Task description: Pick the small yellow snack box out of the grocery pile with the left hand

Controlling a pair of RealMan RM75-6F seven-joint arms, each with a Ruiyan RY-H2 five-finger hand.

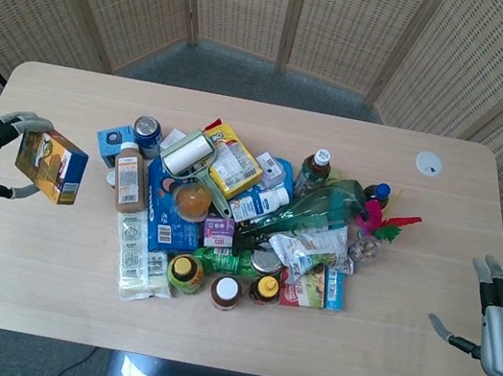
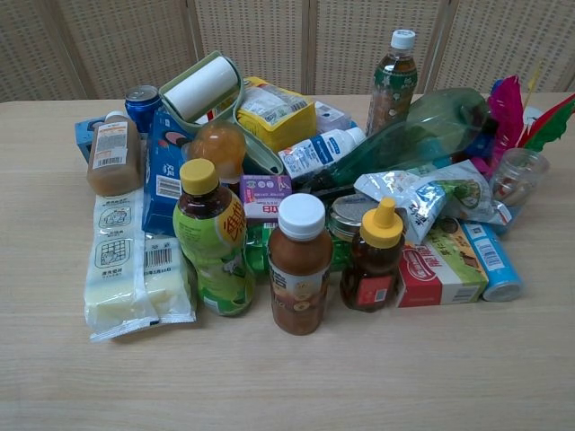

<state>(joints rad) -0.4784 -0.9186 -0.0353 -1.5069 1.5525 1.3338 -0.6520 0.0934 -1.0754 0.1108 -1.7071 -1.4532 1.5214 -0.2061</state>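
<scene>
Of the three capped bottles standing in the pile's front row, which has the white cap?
The middle one, the brown bottle. The green bottle to its left and the squeeze bottle to its right both have yellow caps.

**Wooden table, grocery heap at centre**

Light wood table (image 1: 39,287) with rounded corners; small white round disc (image 1: 428,163) lies on it at far right, well apart from the heap. Heap sits mid-table. Near edge, standing on the wood: green bottle with yellow cap (image 2: 212,238), brown bottle with white cap (image 2: 300,264), honey bottle (image 2: 375,259). Left of these lies a flat clear packet of pale blocks (image 2: 130,267). Right of them, a red-and-green carton (image 2: 442,263) and a blue tube (image 2: 491,261), both lying flat. Far left, a blue can (image 2: 143,103) stands upright.
</scene>
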